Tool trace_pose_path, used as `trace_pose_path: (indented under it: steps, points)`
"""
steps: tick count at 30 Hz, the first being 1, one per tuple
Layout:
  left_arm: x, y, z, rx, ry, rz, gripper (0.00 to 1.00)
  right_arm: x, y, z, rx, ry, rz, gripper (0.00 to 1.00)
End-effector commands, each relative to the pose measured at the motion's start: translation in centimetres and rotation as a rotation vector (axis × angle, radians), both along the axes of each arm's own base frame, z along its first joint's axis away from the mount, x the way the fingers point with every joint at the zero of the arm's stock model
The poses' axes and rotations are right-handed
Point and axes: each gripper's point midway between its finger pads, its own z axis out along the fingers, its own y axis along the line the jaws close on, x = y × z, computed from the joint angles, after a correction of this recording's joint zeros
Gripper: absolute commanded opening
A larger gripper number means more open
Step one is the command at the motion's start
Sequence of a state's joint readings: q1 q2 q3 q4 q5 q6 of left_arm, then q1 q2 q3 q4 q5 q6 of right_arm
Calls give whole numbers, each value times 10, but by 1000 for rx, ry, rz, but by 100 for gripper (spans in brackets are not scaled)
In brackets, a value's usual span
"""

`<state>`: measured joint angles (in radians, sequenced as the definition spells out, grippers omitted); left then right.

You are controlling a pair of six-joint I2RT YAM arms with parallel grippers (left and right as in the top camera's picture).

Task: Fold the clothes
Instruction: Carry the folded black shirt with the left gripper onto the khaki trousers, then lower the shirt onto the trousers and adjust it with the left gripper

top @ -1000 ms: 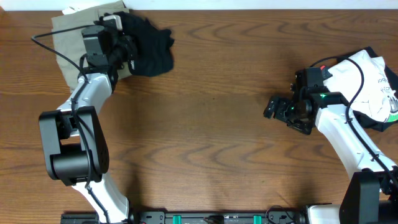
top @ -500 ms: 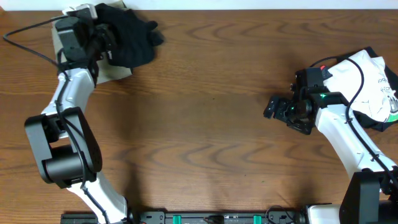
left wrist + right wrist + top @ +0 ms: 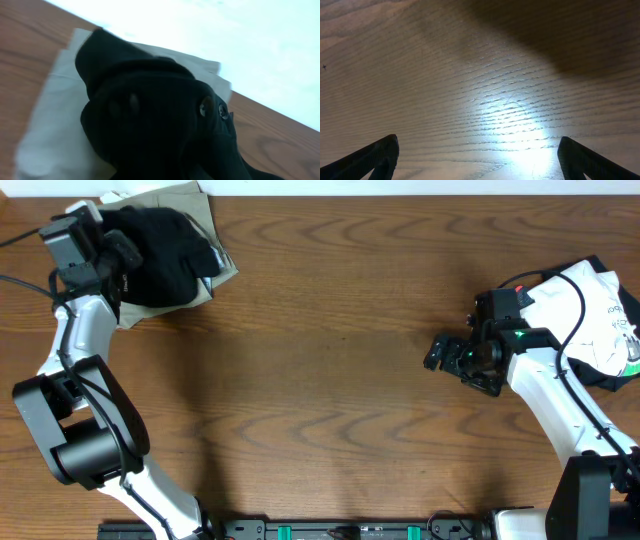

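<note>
Black T-shirt — farther left now

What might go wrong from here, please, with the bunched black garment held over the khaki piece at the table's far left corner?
1. The black garment hangs bunched from the left claw over the khaki piece close to the table's far edge; a pull could drag both over it.
2. Fabric fills the left wrist view, so the left claw may pinch extra layers unseen.
3. The right claw hangs open far away, unable to steady the pile.

Overhead straight down on table; R wrist close on it, L close on black T-shirt.
</note>
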<state>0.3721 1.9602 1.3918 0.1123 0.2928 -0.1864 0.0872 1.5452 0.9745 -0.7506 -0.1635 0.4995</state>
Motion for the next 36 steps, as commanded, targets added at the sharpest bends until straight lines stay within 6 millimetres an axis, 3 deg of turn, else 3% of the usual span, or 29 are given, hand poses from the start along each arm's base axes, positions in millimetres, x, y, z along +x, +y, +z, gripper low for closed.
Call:
trace_pose_path:
  steps: [1, 5, 7, 10, 12, 14, 21, 28, 32, 36]
  points:
    - [4, 23, -2, 40, 6, 80, 17, 7, -3, 10, -6, -33, -3, 99]
    - [3, 30, -34, 34, 63, 106, 25, 7, -3, 10, -6, -33, -3, 99]
    - [0, 38, -52, 49, 103, 146, 34, 7, -3, 10, -6, -33, -3, 99]
    - [-6, 53, -74, 78, 157, 215, 55, 7, -3, 10, -6, -33, -3, 99]
    - [-10, 58, -82, 78, 179, 231, 83, 7, -3, 10, -6, -33, -3, 99]
    - [-14, 63, -85, 73, 191, 241, 95, 7, -3, 10, -6, -33, -3, 99]
    - [-20, 74, -81, 62, 184, 267, 98, 7, -3, 10, -6, -33, -3, 99]
    - [5, 41, -62, -66, 50, 98, 98, 7, -3, 10, -6, -33, -3, 99]
    - [13, 43, -49, -199, -29, 176, 97, 7, -3, 10, -6, -33, -3, 99]
    - [16, 32, -47, -262, -42, 137, 92, 7, -3, 10, -6, -33, -3, 99]
